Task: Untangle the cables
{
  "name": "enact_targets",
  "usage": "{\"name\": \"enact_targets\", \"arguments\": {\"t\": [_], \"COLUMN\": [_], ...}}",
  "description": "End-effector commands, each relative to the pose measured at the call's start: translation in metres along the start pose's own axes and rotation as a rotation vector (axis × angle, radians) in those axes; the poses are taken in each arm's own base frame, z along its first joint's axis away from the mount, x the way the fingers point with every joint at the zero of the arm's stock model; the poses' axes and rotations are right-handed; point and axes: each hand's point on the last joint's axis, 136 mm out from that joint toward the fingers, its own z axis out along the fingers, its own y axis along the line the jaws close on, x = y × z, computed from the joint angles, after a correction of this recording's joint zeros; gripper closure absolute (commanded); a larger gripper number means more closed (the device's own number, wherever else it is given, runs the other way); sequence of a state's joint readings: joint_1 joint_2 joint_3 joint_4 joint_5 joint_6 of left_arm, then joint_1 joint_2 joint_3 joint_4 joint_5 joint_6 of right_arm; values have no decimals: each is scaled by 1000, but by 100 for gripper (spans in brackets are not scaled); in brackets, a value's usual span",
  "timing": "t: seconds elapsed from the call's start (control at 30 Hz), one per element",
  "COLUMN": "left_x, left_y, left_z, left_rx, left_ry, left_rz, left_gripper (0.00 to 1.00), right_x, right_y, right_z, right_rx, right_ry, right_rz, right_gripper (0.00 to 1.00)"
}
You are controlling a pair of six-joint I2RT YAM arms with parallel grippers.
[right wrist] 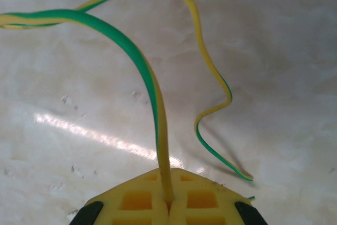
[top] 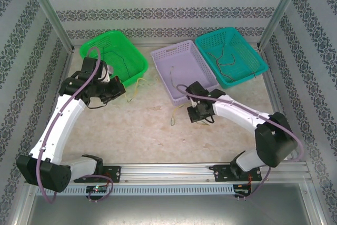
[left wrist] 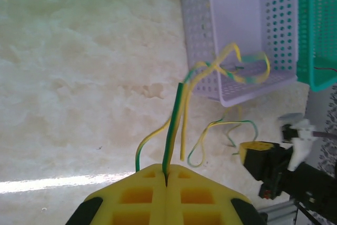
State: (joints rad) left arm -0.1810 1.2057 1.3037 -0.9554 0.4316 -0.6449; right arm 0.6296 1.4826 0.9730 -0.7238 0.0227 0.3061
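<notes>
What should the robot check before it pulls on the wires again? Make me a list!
1. Left gripper shut on the left-held cable, a yellow-green one: ok.
2. Right gripper shut on the right-held cable, also yellow-green: ok.
3. Grippers standing apart from each other in the top view, with room to pull: ok.
4. Held cables separated from each other: cannot tell; yellow-green loops cross at the corner of the lavender basket.
5. Loops free of the basket's holes: cannot tell from the left wrist view.
</notes>
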Motion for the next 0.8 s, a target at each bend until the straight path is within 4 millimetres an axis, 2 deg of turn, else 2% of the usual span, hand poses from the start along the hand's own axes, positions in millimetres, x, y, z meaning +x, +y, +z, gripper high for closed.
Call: {"name": "enact_targets", "arguments": {"t": [0.0,0.13,0.17,0.23,0.3,0.33,0.57,0.67,0.77], "left_x": [-6,-5,-4,-3,0,2,24,35,47], "left_y": [-24,-39,-42,-49,-56,-59,-70,-70,-71], "left_z": [-14,-12,-12,-12,-10,-9,7,17,26], "left_rx": [104,194,210,243,277,289,294,252,233], "left_ry": [-30,-17,-13,2,24,35,135,178,208], "left_rz": [89,118,129,156,183,196,364,466,573], "left_gripper": [100,100,100,100,100,100,100,100,100], "right_x": [9,12,10,1,-14,-23,-71,-84,-83], "right_y": [-1,0,1,4,8,11,24,38,61], "right_z": [1,8,7,-3,-25,-41,-150,-177,-182], "right_rx": [68,82,79,62,31,8,-163,-311,-399], "right_ry": [52,77,71,21,-73,-136,-506,-566,-566], "right_rz": [-62,-60,-55,-51,-44,-46,-124,-214,-400], "right_gripper": [100,100,95,70,58,55,48,42,41]}}
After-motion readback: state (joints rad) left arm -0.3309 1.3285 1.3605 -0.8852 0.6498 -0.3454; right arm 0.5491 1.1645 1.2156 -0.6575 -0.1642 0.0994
